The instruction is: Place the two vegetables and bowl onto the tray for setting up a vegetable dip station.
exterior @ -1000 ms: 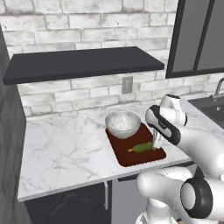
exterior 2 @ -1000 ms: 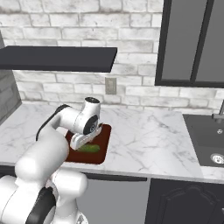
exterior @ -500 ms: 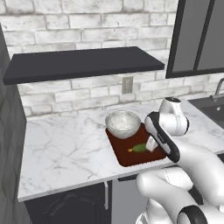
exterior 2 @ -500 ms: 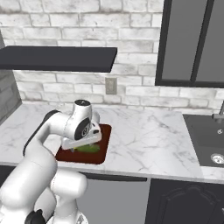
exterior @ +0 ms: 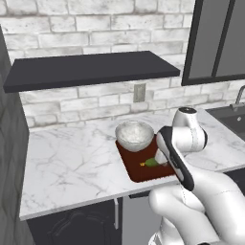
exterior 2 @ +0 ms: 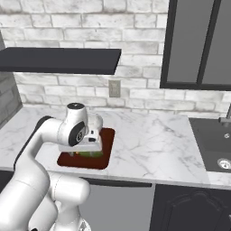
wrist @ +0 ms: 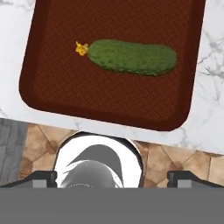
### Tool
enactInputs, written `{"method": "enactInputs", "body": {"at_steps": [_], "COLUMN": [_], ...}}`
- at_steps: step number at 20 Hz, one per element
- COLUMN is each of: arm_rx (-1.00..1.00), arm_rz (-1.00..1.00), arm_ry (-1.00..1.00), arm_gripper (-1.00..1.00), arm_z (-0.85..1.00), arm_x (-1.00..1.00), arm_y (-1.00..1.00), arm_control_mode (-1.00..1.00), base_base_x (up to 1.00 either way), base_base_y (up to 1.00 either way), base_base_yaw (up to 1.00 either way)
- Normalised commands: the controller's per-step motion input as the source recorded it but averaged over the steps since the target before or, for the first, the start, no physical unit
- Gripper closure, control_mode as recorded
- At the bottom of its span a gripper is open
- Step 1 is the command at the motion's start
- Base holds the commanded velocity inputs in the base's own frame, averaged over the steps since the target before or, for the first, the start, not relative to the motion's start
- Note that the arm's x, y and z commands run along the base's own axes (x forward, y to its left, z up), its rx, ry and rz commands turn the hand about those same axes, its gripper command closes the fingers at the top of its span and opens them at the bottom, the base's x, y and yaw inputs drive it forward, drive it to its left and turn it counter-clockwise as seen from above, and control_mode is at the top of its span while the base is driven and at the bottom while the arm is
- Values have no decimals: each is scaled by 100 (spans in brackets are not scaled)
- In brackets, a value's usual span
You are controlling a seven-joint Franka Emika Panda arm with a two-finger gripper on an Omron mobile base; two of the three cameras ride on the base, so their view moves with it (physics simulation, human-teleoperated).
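Note:
The dark red-brown tray [wrist: 109,103] lies on the marble counter close to its front edge. A dark-green bumpy cucumber [wrist: 131,57] lies flat on the tray, free of any grip. It shows as a green patch [exterior: 152,162] beside my arm and again [exterior 2: 88,154] under my hand. The mottled white bowl [exterior: 135,135] stands on the tray's [exterior: 139,171] far end. My gripper [wrist: 112,178] hangs open and empty above the tray's near rim, its fingertips [wrist: 43,178] wide apart.
A dark shelf [exterior: 91,69] juts from the brick wall above the counter, with a wall outlet [exterior: 139,92] below it. A black sink [exterior 2: 214,144] lies to the right. Bare marble counter [exterior: 72,162] stretches left of the tray. Floor tiles [wrist: 39,144] show past the counter's edge.
My hand has drawn back from over the tray's middle toward the counter's front edge, and the arm has folded closer to the base. Cucumber and bowl have stayed put.

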Motion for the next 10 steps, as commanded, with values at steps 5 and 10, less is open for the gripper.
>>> {"method": "enactInputs", "body": {"at_steps": [5,10], "arm_rx": [0,0], "arm_rz": [-26,-9], "arm_ry": [0,0], "arm_gripper": [-100,-100], "arm_z": [9,3], "arm_x": [-12,-4], "arm_y": [2,0], "arm_control_mode": [-100,-100], "base_base_x": [0,0], "base_base_y": [0,0], "base_base_yaw": [0,0]}}
